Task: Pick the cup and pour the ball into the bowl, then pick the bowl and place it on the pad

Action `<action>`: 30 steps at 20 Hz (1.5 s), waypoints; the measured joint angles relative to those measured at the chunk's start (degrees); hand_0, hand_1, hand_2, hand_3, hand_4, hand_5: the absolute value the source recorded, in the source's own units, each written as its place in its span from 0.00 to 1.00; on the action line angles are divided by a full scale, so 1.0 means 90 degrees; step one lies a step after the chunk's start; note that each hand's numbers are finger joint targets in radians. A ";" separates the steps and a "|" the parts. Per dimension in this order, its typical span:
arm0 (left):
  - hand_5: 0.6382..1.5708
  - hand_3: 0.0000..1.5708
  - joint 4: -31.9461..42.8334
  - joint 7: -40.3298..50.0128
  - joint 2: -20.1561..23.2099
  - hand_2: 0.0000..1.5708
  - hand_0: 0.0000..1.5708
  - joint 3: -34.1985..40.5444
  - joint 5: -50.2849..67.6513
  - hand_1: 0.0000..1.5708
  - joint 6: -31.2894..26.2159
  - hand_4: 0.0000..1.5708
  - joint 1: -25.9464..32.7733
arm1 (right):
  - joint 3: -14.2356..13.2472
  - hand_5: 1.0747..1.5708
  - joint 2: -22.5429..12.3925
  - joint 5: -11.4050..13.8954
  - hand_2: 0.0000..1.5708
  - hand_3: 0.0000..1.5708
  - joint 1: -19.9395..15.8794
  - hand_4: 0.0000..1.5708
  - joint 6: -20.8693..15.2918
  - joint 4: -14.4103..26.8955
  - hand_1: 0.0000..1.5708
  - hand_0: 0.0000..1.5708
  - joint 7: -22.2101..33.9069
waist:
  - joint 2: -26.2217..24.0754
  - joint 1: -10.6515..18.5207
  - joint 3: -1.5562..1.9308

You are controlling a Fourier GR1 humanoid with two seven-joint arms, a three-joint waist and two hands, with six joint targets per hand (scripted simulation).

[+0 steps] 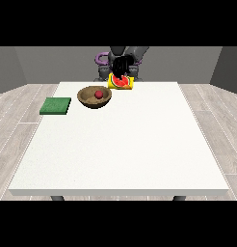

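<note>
Hand: my one visible hand (121, 66) sits over the cup (121, 83); grip unclear.
Ball: the ball (98, 94) lies in the bowl (94, 96).
Pad: the pad (56, 105) lies at the desk (120, 144) edge.

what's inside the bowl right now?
A red ball lies inside the brown bowl, near its middle. Nothing else shows in it. The bowl's near wall hides the lowest part of the inside, so the ball's contact with the bottom is not visible.

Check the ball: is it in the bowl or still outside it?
In the bowl. The red ball sits inside the brown bowl, ringed by its rim; the bowl stands on the white table, beside the green pad.
</note>
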 measured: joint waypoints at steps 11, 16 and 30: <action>0.93 1.00 -0.1373 -0.2895 0.0855 1.00 0.99 0.2444 0.3521 0.99 0.1201 0.90 0.2084 | 0.0116 0.99 0.0138 -0.0168 0.00 0.00 0.0706 0.26 0.0188 -0.1021 0.00 0.00 -0.0059 | 0.0451 -0.0192 -0.0041; 1.00 1.00 -0.2219 -0.4156 0.0504 1.00 0.87 0.3347 0.5373 0.87 0.0586 0.63 0.2589 | 0.0197 0.99 0.0265 -0.0153 0.00 0.00 0.0868 0.29 0.0109 -0.1304 0.00 0.00 -0.0038 | 0.0571 -0.0049 -0.0089; 0.97 0.00 -0.2864 -0.6006 0.1136 0.00 0.00 0.5587 0.9549 0.00 -0.4173 0.00 0.2517 | 0.0937 0.99 0.0854 0.0751 0.00 0.00 0.0632 0.31 -0.0771 -0.2158 0.00 0.00 0.0138 | 0.1830 0.0530 -0.0027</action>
